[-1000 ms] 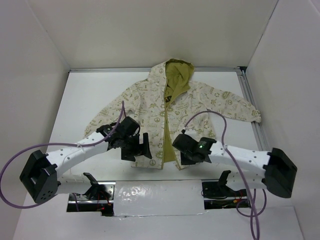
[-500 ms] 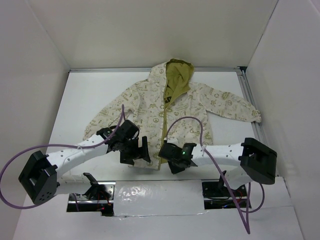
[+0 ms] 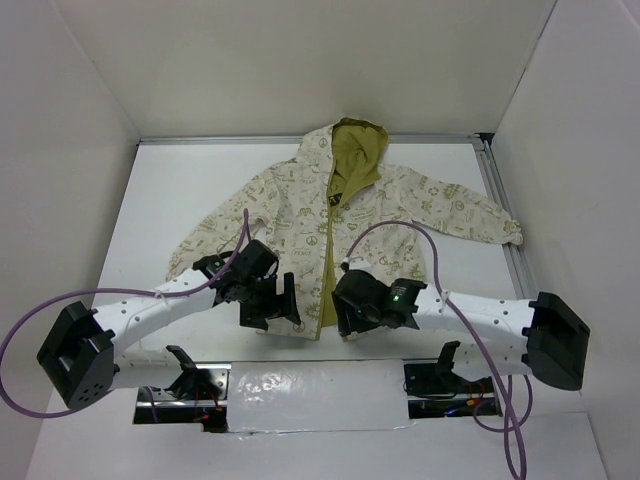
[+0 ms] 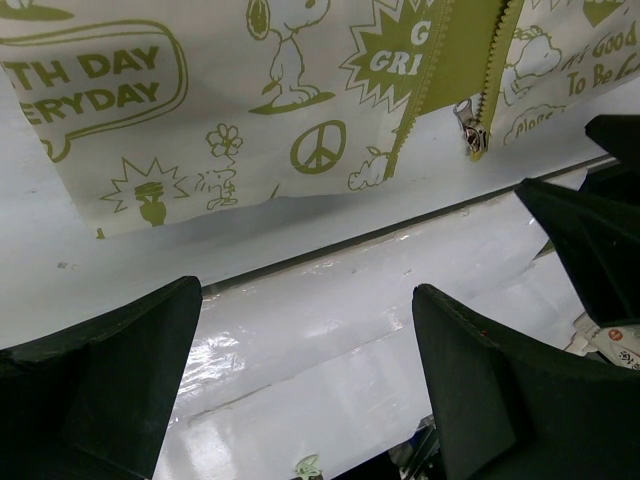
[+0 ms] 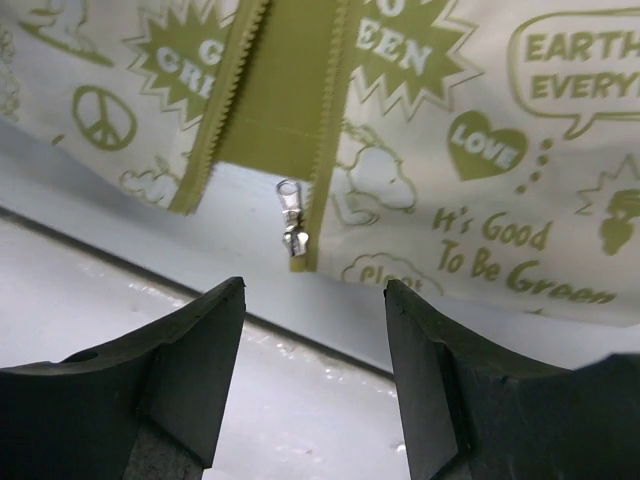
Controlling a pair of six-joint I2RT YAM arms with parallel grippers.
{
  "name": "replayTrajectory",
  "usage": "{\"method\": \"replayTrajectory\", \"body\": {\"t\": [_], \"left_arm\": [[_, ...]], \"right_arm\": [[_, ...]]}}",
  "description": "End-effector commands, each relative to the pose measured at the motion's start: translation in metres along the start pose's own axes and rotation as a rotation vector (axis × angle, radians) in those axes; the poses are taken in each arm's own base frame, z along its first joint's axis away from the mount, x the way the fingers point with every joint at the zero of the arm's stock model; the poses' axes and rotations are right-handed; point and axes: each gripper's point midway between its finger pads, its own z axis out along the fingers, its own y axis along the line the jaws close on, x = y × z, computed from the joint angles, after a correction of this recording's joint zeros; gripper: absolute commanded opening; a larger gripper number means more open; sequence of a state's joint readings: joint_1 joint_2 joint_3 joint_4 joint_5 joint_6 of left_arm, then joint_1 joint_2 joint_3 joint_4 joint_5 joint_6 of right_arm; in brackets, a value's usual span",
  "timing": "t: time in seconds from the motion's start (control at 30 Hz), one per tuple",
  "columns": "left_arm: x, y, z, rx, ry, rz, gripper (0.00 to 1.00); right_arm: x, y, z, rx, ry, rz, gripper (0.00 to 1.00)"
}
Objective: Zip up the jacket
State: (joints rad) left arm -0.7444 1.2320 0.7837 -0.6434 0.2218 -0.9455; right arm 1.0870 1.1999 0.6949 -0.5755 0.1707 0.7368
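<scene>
The cream jacket [image 3: 290, 215] with olive-green prints lies flat on the white table, hood to the back, its front open along an olive strip. The silver zipper slider [image 5: 292, 230] hangs at the bottom of the right-hand zipper edge; it also shows in the left wrist view [image 4: 470, 130]. My left gripper [image 3: 280, 305] is open and empty over the left part of the hem; in the left wrist view [image 4: 308, 290] it is above bare table just short of the hem. My right gripper [image 3: 345, 312] is open and empty; in the right wrist view [image 5: 315, 285] it is just short of the slider.
White walls enclose the table on three sides. A metal rail [image 3: 500, 210] runs along the right side. A glossy taped strip [image 3: 310, 385] lies at the near edge between the arm bases. The right gripper's fingers [image 4: 600, 230] show at the right of the left wrist view.
My right gripper swung left toward the hem's middle, then came back slightly right, ending near the zipper's bottom. My left gripper shifted slightly and stays open over the hem.
</scene>
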Motion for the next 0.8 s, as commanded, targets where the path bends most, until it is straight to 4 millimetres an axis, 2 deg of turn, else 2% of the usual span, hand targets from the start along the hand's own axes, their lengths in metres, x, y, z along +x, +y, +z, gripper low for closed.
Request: {"method": "replayTrajectory", "body": {"t": [0.0, 0.13, 0.27, 0.47, 0.77], "left_arm": [[-0.005, -0.011, -0.007, 0.030, -0.024, 0.016, 0.99], [-0.003, -0.010, -0.005, 0.032, -0.015, 0.010, 0.99], [-0.003, -0.009, -0.002, 0.029, -0.009, 0.012, 0.99], [-0.004, -0.011, 0.001, 0.026, 0.004, 0.015, 0.99], [-0.005, -0.010, 0.003, 0.014, 0.006, 0.011, 0.99]], "right_arm": [[-0.014, -0.003, 0.004, 0.002, -0.021, -0.047, 0.66], [-0.010, -0.015, 0.017, 0.065, 0.027, -0.062, 0.66], [0.002, -0.006, 0.028, 0.014, 0.091, -0.097, 0.63], [0.006, -0.002, 0.037, 0.002, 0.116, -0.103, 0.62], [0.019, -0.015, 0.060, 0.123, 0.185, -0.082, 0.61]]}}
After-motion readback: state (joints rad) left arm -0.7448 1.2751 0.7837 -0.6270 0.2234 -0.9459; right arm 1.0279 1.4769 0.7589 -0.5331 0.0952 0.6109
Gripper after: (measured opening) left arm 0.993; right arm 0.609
